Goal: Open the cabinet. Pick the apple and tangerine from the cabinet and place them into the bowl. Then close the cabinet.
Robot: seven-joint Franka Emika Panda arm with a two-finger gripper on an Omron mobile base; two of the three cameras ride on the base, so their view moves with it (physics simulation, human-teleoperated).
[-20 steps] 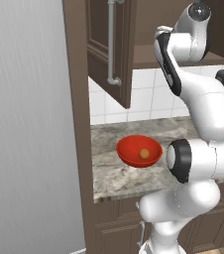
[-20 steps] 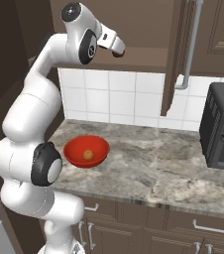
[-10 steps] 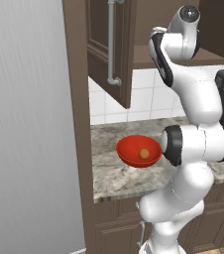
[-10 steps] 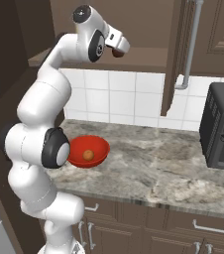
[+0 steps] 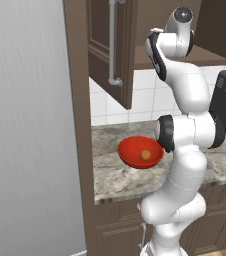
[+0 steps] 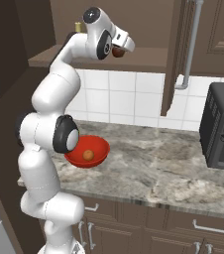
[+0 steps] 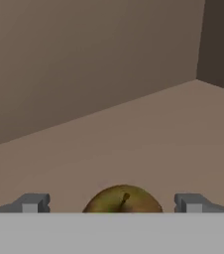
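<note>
Brown shelf of your cabinet at frame top, gripper wide open around apple, nothing clamped, tangerine in bowl on marble counter lower down.

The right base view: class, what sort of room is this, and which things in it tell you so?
A kitchen, computer-rendered. The signs: a brown wall cabinet with its door open above a white tiled wall, a stone-patterned counter over base cabinets, and a dark oven-like appliance standing on the counter.

Glossy white rounded arm, dark joint rings
</note>
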